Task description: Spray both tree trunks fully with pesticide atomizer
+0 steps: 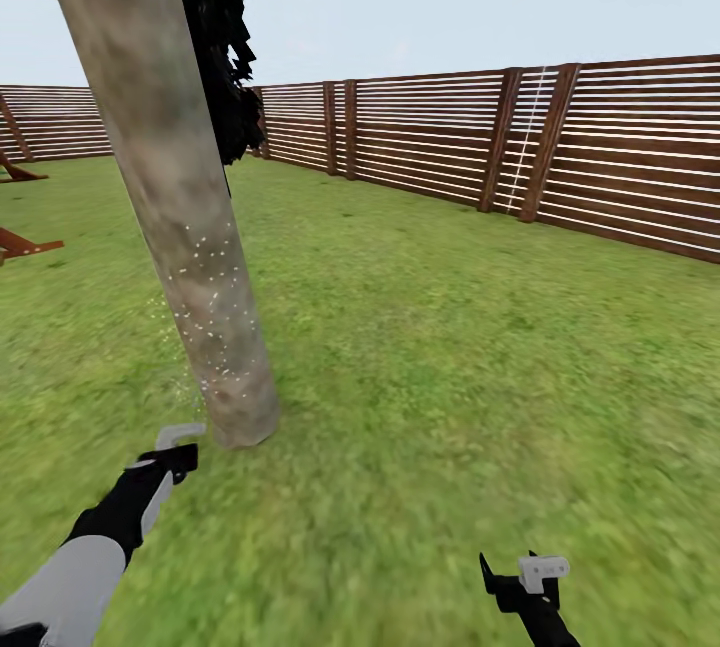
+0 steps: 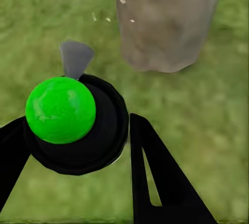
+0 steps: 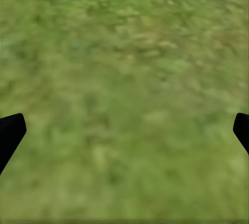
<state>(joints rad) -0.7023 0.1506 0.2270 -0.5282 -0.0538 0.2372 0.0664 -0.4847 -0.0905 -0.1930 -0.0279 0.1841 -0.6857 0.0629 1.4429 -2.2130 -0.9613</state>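
The left arm has a smooth light grey forearm shell that gives way to a black wrist section, with a grey stripe running along the black part. The left gripper has flat black fingers, one of them pierced by a long narrow slot. The right gripper is black too, with pointed finger tips and a small pale grey block on its side.

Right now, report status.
Left gripper shut on atomizer, aimed at tree trunk. Right gripper open over grass. Pesticide specks on lower trunk. Nothing between.
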